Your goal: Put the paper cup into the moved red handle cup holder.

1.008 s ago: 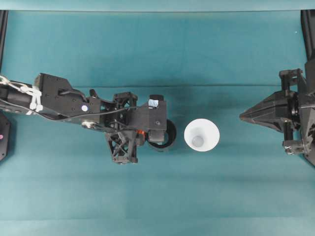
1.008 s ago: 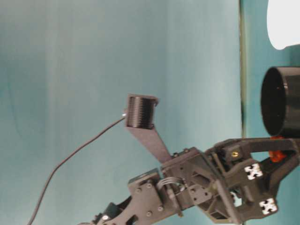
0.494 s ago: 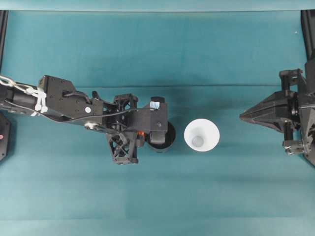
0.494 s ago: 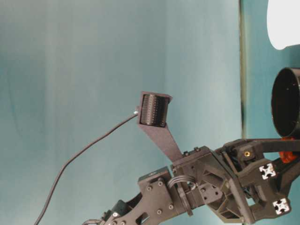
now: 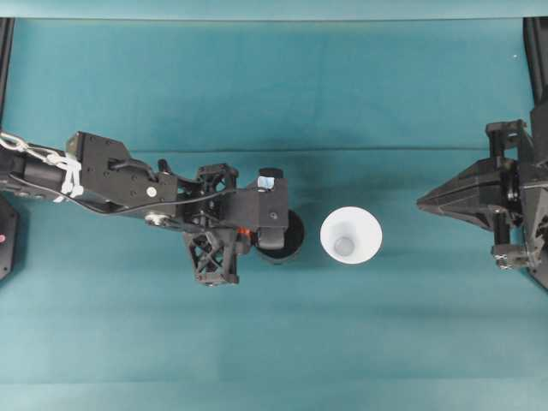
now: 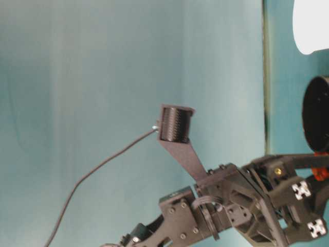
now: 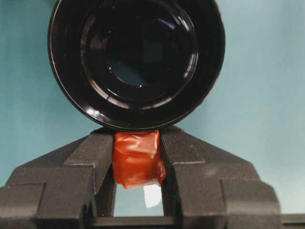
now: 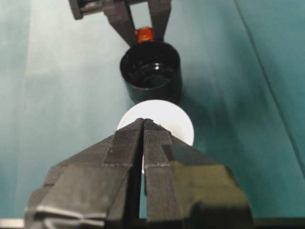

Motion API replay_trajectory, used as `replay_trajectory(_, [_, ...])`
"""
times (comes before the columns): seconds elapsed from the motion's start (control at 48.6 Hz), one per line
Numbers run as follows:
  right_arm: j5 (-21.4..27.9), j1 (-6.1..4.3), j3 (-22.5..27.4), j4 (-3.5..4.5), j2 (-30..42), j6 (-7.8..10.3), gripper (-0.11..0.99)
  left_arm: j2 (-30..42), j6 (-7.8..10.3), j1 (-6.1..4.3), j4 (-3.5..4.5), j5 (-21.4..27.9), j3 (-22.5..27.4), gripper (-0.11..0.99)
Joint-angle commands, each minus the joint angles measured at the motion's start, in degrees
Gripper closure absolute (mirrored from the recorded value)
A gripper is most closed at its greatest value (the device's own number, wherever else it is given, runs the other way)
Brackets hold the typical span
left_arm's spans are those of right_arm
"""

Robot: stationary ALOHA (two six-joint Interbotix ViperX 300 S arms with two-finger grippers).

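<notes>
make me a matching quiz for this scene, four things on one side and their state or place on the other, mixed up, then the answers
Things:
1. paper cup
2. red handle cup holder
3. left tool
4. right tool

States or places:
A. shut on a red-orange tab
B. glossy black, open mouth up, empty
C. shut, holding nothing, apart from both cups
D. white, upright on the table, touched by neither tool

Pairs: 1-D, 2-B, 3-A, 4-C

The red handle cup holder (image 5: pixel 282 239) stands on the surface (image 5: pixel 274 342). The paper cup (image 5: pixel 351 235) stands just right of it, apart.
</notes>
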State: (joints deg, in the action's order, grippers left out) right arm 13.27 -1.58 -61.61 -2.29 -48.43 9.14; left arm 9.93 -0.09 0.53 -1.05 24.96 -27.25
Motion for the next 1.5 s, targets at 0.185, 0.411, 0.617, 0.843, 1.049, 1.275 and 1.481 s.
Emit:
replay_trajectory(0.185, [-0.3,0.0,0.4,0.09,0.0,0.44,0.97,-0.1,-0.53,-0.09,-0.09,-0.7,1.0,0.62])
replay_trajectory(0.411, [-0.3,0.0,0.4,0.09,0.0,0.53,0.97,-0.1,-0.7,-0.09,-0.09,-1.2,1.1,0.32])
replay_trajectory(0.617, [-0.3,0.0,0.4,0.0,0.0,0.53,0.97,-0.1,-0.62,-0.18,-0.09,-1.2,1.0,0.02])
replay_trajectory(0.843, [-0.3,0.0,0.4,0.0,0.0,0.53,0.97,-0.6,0.09,-0.09,-0.18,-0.6,1.1,0.04])
replay_trajectory(1.049, [-0.3,0.0,0.4,0.0,0.0,0.53,0.97,-8.3,0.44,1.49,-0.18,7.2,0.7,0.04])
replay_trajectory(1.275, [-0.3,0.0,0.4,0.0,-0.1,0.53,0.97,-20.1,-0.09,1.93,-0.18,11.3,-2.9,0.04])
replay_trajectory(1.481, [-0.3,-0.09,0.5,0.0,0.0,0.53,0.97,-28.7,0.26,1.67,-0.09,11.2,-7.4,0.04])
